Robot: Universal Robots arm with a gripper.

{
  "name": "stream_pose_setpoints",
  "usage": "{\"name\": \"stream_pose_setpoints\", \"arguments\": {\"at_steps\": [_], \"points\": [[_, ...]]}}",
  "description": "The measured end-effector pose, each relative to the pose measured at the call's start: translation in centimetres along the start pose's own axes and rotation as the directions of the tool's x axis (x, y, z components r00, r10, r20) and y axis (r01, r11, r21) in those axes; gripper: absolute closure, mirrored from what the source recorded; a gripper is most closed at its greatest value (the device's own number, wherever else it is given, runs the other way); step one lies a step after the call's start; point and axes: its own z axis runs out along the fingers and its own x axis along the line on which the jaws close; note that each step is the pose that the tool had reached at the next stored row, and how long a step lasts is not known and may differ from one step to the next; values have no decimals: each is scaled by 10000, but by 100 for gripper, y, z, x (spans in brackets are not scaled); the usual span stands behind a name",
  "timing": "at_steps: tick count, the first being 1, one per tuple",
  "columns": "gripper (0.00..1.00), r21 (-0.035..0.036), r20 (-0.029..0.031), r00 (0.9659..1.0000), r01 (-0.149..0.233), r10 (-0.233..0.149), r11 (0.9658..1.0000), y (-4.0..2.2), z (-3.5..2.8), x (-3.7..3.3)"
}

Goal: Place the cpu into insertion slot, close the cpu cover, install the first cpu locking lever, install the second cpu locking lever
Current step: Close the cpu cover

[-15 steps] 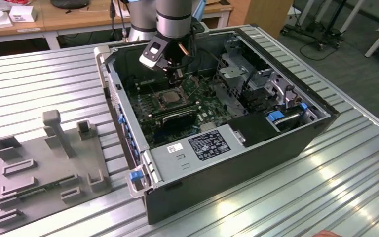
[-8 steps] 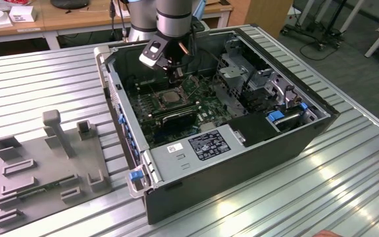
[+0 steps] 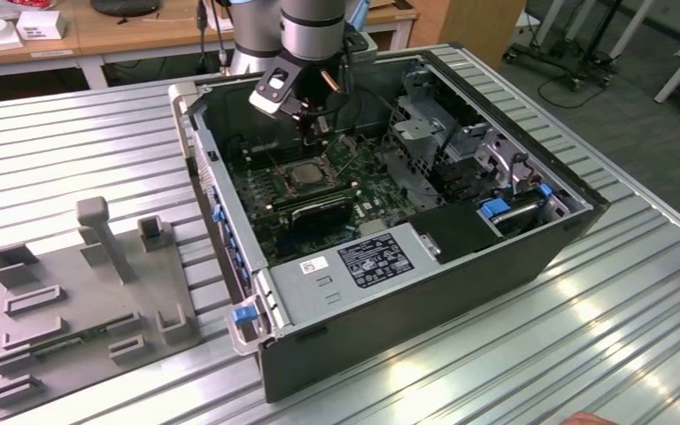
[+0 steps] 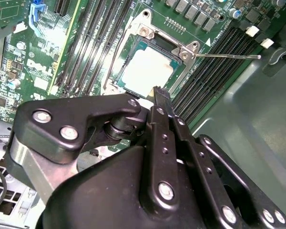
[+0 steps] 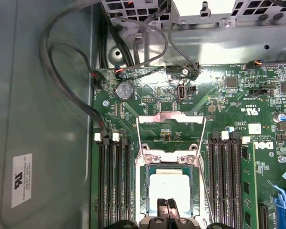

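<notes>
Ribbed metal tabletop (image 3: 623,292) bears an open computer case (image 3: 459,292), its green motherboard (image 5: 238,95) facing up. Over the insertion slot (image 3: 302,173) hangs the gripper (image 5: 167,206), fingertips pressed together with nothing between them. Just beneath, the cpu (image 5: 169,188) lies flat in that slot, silvery top up, its edges parallel to the memory slots (image 5: 113,186) flanking the slot on both sides. The cpu cover (image 5: 169,155) stands open beside it. A thin lever (image 4: 226,55) juts from the slot's corner across one memory bank.
</notes>
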Motion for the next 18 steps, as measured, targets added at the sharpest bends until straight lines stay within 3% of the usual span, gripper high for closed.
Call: {"name": "stream_pose_setpoints", "arguments": {"at_steps": [18], "points": [[89, 0, 0, 10000, 0, 0, 10000, 1, -26, 1]]}}
